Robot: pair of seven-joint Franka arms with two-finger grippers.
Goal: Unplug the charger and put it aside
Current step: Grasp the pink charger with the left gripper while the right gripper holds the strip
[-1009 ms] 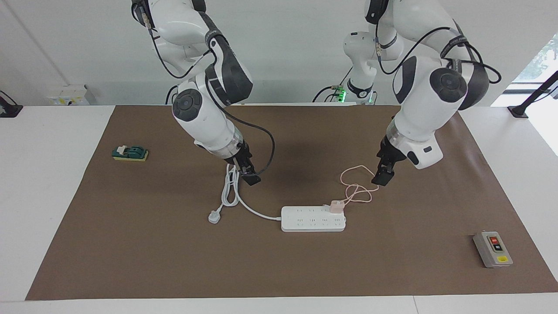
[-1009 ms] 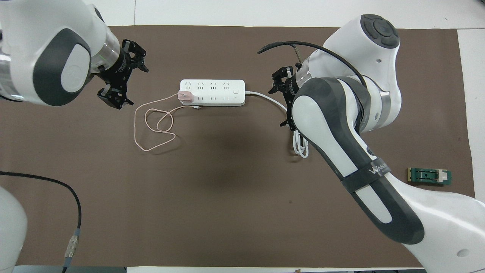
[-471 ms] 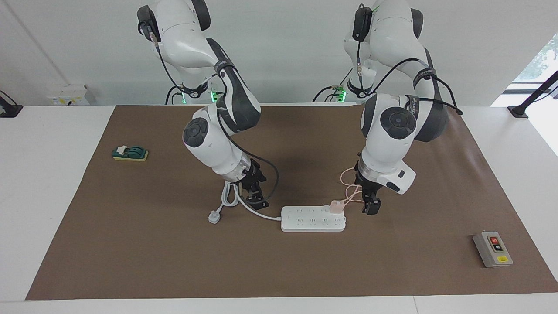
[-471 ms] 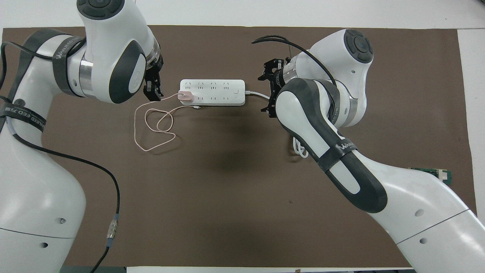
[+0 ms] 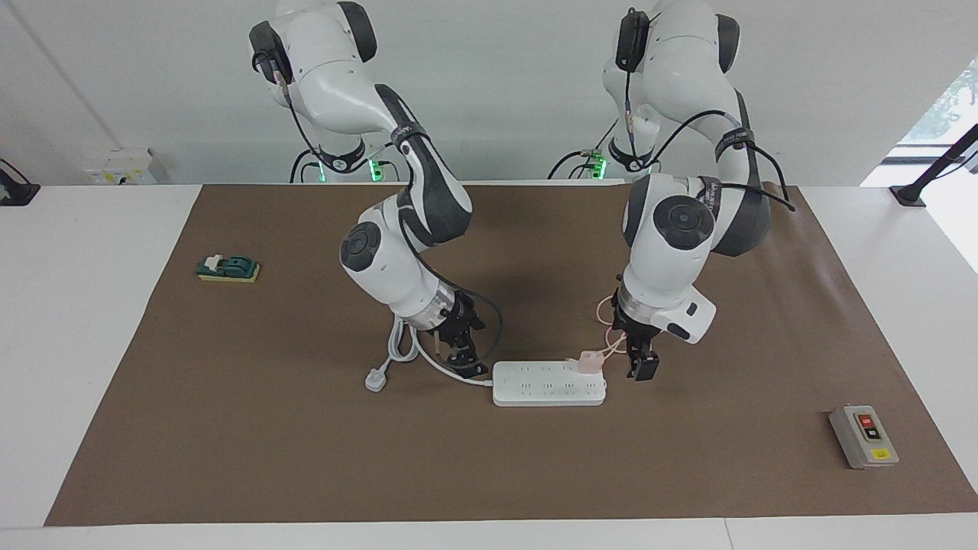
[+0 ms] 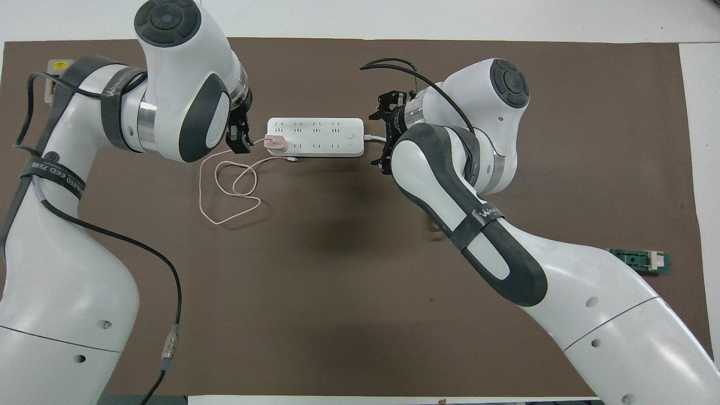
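Note:
The charger (image 5: 589,360), a small pale pink cube, is plugged into the white power strip (image 5: 535,387) at the end toward the left arm. Its thin pink cable (image 6: 225,194) loops over the mat, nearer to the robots than the strip. My left gripper (image 5: 640,370) hangs low and open just beside the charger (image 6: 275,144), toward the left arm's end, without touching it. My right gripper (image 5: 463,359) is open at the strip's other end. In the overhead view the right gripper (image 6: 376,139) straddles the thick white cord there, while the left gripper (image 6: 241,140) is almost at the charger.
The strip's white cord (image 5: 399,344) coils under the right arm and ends in a plug (image 5: 374,380). A grey switch box (image 5: 863,437) stands toward the left arm's end. A green and yellow block (image 5: 228,268) lies toward the right arm's end. A brown mat (image 5: 306,458) covers the table.
Both arms have come down and inward toward the power strip. The left gripper moved up close to the charger, and the right gripper moved to the strip's cord end. The charger has not moved.

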